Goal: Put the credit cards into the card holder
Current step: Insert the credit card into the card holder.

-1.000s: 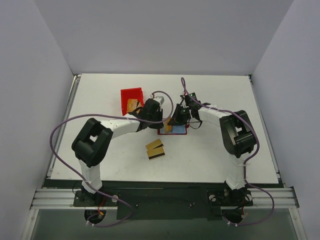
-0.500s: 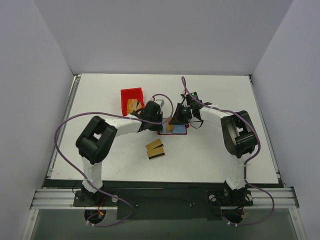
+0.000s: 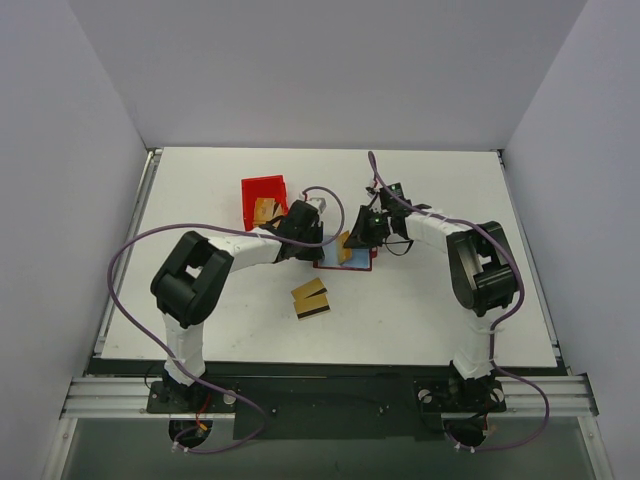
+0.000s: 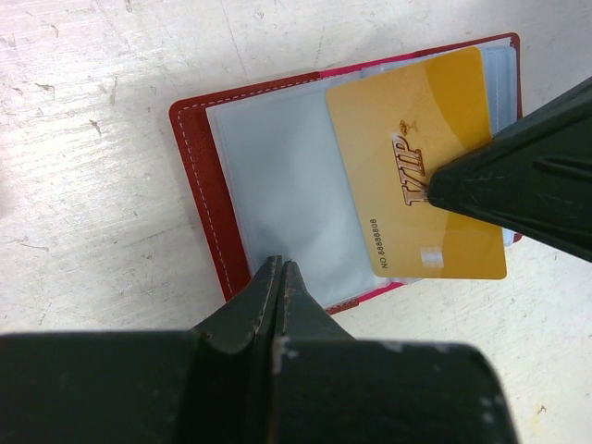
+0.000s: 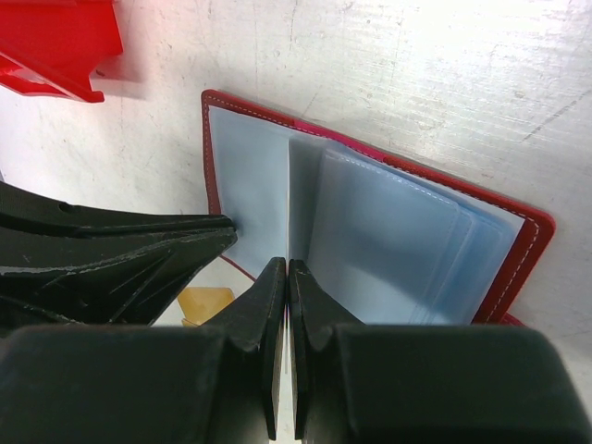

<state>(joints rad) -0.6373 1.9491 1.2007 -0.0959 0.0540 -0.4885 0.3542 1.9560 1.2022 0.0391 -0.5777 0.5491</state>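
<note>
The card holder point(image 4: 199, 176) lies open on the table, dark red outside with pale blue clear sleeves point(image 5: 407, 268); it shows in the top view point(image 3: 357, 264) between the two grippers. My right gripper point(image 5: 288, 270) is shut on a gold credit card point(image 4: 416, 176) marked VIP and holds it over the sleeves, edge-on in its own view. My left gripper point(image 4: 280, 268) is shut, its tips resting on the holder's left leaf. Two more credit cards point(image 3: 310, 298) with dark stripes lie on the table in front of the holder.
A bright red open-topped bin point(image 3: 262, 188) stands behind and left of the holder, with gold-tan cards point(image 3: 265, 210) in it; its corner shows in the right wrist view point(image 5: 46, 46). Both arms crowd the holder from either side.
My right gripper has shifted slightly right and back with the gold card, which now shows more over the holder. The left arm's elbow moved a little; its tips stay on the holder.
</note>
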